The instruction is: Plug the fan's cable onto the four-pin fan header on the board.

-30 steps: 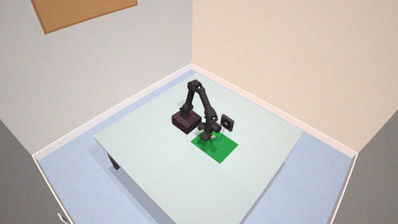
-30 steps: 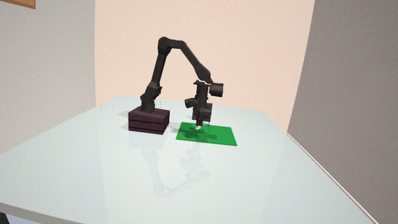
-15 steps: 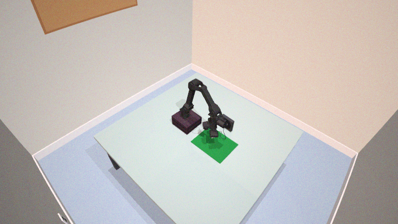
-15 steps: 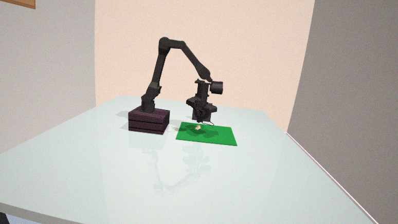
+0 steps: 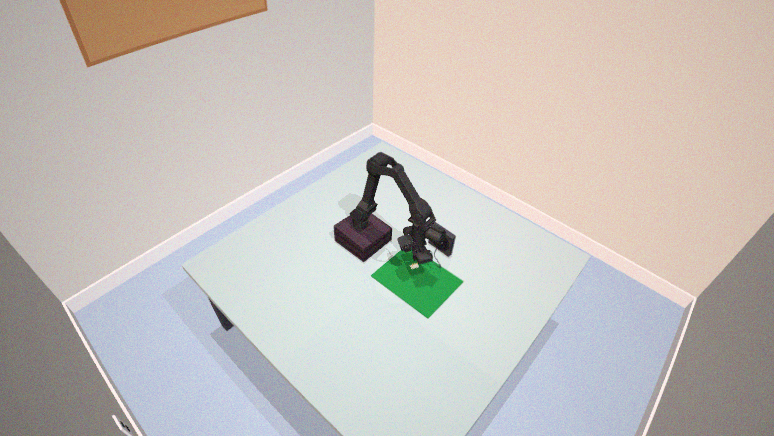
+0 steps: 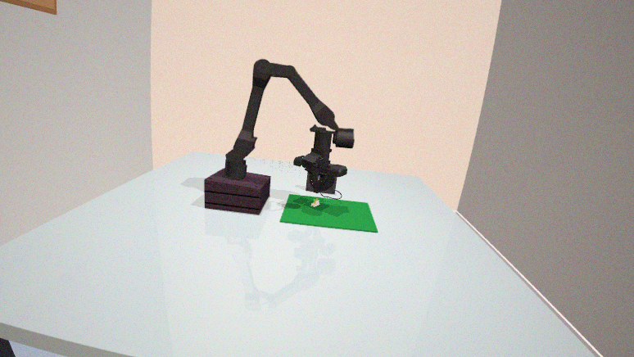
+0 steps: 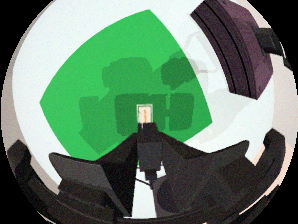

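The green board (image 5: 430, 300) (image 6: 357, 222) (image 7: 130, 40) lies flat on the table. The small cream four-pin header (image 5: 414, 265) (image 6: 314, 205) (image 7: 145, 114) stands on it near one edge. My gripper (image 6: 317, 189) (image 7: 147, 136) is shut on the black plug (image 7: 150, 156) and points down above the board. In the wrist view the plug's front end appears just below the header and overlaps its lower edge. The exterior view shows a gap between the fingers and the header. The thin dark cable (image 5: 436, 258) (image 6: 340, 194) runs from the plug side towards the fan (image 5: 449, 242).
The fan stands upright behind the gripper, beyond the board's far edge. The dark purple base block (image 5: 362, 236) (image 6: 235, 195) (image 7: 240, 55) carries the arm and stands beside the board. Shadows of the arm fall over the board around the header.
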Controlling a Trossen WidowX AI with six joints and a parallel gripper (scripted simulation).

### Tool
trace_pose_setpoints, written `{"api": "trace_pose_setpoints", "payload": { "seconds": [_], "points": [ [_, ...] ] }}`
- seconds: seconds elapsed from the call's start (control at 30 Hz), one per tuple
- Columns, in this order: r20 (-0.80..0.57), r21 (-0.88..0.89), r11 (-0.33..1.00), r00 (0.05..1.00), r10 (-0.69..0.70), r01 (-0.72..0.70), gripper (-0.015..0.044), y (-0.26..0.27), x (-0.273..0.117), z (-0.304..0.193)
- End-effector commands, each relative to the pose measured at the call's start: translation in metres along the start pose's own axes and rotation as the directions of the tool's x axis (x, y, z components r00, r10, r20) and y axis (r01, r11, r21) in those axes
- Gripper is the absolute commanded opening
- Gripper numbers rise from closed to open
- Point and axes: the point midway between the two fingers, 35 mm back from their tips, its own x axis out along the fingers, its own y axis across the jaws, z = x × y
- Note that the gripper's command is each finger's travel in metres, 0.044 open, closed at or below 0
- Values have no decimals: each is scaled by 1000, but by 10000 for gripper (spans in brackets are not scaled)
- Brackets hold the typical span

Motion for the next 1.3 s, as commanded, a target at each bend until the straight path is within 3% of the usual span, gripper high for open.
{"api": "trace_pose_setpoints", "payload": {
  "seconds": [0.0,1.27],
  "points": [
    [5,-12,1000,1000,3,-3,0,0,-1,4],
    [6,-6,1000,1000,2,-2,0,-2,21,8]
  ]
}}
